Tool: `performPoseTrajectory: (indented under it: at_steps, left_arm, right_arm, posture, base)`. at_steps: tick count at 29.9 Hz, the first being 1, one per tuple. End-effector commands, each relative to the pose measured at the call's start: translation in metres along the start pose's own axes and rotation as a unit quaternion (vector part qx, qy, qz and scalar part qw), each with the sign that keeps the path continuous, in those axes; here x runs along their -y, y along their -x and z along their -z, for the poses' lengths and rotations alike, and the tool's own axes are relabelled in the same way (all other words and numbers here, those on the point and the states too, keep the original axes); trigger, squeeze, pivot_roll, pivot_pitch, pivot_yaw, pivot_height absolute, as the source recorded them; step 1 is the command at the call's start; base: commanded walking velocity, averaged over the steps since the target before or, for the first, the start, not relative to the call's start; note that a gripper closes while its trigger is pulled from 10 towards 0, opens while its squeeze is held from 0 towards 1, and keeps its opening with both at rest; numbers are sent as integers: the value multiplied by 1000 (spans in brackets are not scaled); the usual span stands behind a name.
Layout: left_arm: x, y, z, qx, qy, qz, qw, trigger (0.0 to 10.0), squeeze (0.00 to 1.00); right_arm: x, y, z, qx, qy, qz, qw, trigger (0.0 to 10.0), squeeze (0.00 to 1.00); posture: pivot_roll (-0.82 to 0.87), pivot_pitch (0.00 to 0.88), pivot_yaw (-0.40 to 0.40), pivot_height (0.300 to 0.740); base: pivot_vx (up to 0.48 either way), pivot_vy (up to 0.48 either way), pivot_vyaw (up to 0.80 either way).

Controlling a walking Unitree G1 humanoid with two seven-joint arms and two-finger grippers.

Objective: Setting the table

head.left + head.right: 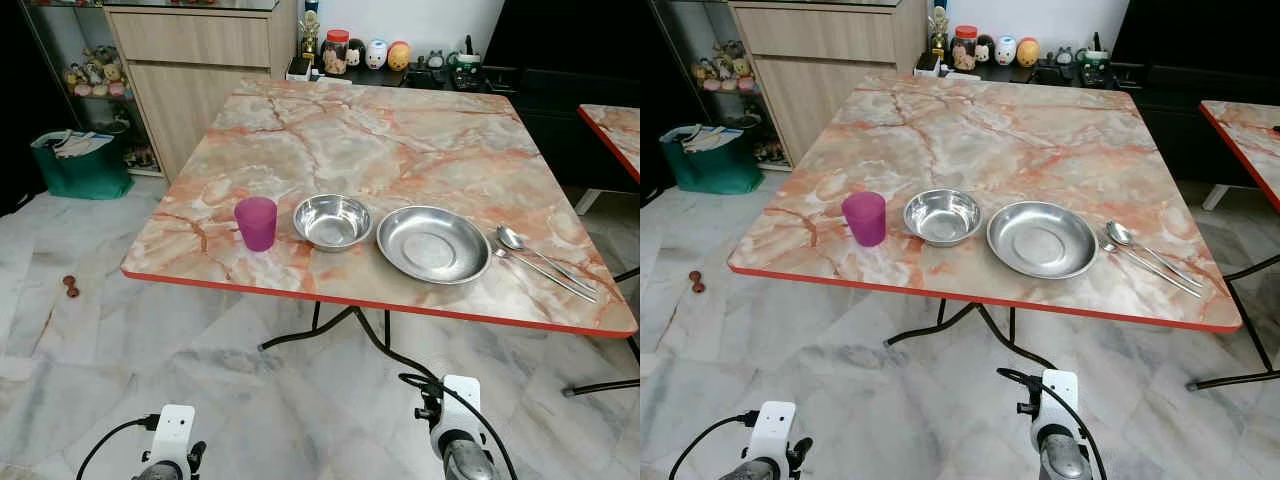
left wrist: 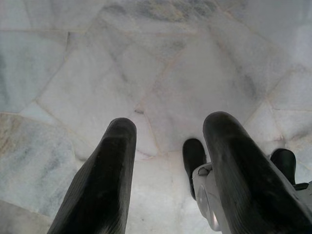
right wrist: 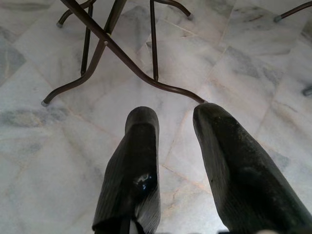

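A square table with a peach-and-cream marble-pattern top and red edge (image 1: 400, 150) stands on a pale marble floor (image 1: 150, 340). Along the table's near edge, from its left end toward its right, sit a translucent purple plastic cup (image 1: 256, 222), a small round stainless steel bowl (image 1: 332, 221) just beside the cup, a wide shallow stainless steel plate (image 1: 433, 243) just beside the bowl, and a steel spoon (image 1: 530, 249) with a second thin steel utensil (image 1: 540, 273) lying alongside it. Both utensils angle away from the plate toward the table's near right corner.

Below the table's near edge, both arms hang low over the floor. The left gripper (image 2: 168, 170) has its two black fingers spread, holding nothing. The right gripper (image 3: 175, 161) is also spread and empty, pointing at the table's black metal legs (image 3: 117, 48).

The setting looks largely laid out. The tableware lies up and forward of both grippers; the right gripper is nearer the spoon and plate, the left nearer the cup.
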State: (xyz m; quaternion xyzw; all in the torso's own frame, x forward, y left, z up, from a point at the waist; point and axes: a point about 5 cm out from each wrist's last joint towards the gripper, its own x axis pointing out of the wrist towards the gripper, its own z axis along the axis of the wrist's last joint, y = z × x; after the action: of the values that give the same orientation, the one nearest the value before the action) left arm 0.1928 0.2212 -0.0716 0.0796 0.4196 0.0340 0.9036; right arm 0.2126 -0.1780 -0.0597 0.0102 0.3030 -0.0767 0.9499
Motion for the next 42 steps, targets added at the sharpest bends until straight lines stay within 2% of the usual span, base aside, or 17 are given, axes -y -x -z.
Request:
performPoseTrajectory:
  at_steps: [1, 15, 20, 25, 28, 31, 33, 34, 35, 36, 38, 42]
  left_arm:
    - [0, 0, 3, -10, -9, -1, 1000, 10000, 0]
    - [2, 0, 2, -8, -9, 3, 1000, 10000, 0]
    - [2, 0, 3, -9, -8, 1, 1000, 10000, 0]
    - [3, 0, 2, -9, -7, 2, 1000, 10000, 0]
    - [3, 0, 2, -7, -8, 2, 1000, 10000, 0]
    - [2, 0, 1, -6, -7, 1, 1000, 10000, 0]
    - [2, 0, 0, -6, -8, 0, 1000, 10000, 0]
    - [2, -1, 0, -6, -8, 0, 1000, 10000, 0]
    - [2, -1, -1, -5, -7, -1, 1000, 10000, 0]
    - [1, -1, -1, -5, -7, -1, 1000, 10000, 0]
    - [2, -1, -2, -4, -5, -2, 1000, 10000, 0]
    - [2, -1, -2, -3, -4, -2, 1000, 10000, 0]
  right_arm:
    - [3, -1, -2, 5, -2, 8, 1000, 10000, 0]
    - [3, -1, -1, -2, -10, 5, 1000, 10000, 0]
    - [4, 0, -6, 24, 23, 9, 999, 10000, 0]
    - [5, 0, -6, 26, 22, 16, 999, 10000, 0]
    - [5, -1, -4, 15, 27, 9, 999, 10000, 0]
    - [4, -1, 0, -9, 3, 4, 1000, 10000, 0]
    - [3, -1, 8, -56, 3, -7, 998, 10000, 0]
    - [2, -1, 9, -62, 1, -9, 998, 10000, 0]
    - [3, -1, 14, -95, 3, 0, 995, 10000, 0]
    - [4, -1, 15, -104, 4, 3, 995, 10000, 0]
    - [3, 0, 19, -123, -27, 5, 992, 10000, 0]
    - [4, 0, 18, -122, -25, 10, 992, 10000, 0]
  posture:
    - [6, 0, -81, 740]
    - [1, 0, -86, 740]
    - [-11, 0, -85, 740]
    - [-7, 0, -87, 740]
    - [-3, 0, -91, 740]
    - [-3, 0, -91, 740]
    - [-3, 0, -91, 740]
    - [-3, 0, -91, 740]
    - [-3, 0, -91, 740]
    - [-3, 0, -91, 740]
    - [-1, 0, -94, 740]
    - [3, 0, -100, 740]
  base:
    - [0, 0, 0]
    - [0, 0, 0]
    - [0, 0, 0]
    - [0, 0, 0]
    - [0, 0, 0]
    - [0, 0, 0]
    - [0, 0, 0]
    - [0, 0, 0]
    - [0, 0, 0]
    - [0, 0, 0]
    - [0, 0, 0]
    - [0, 0, 0]
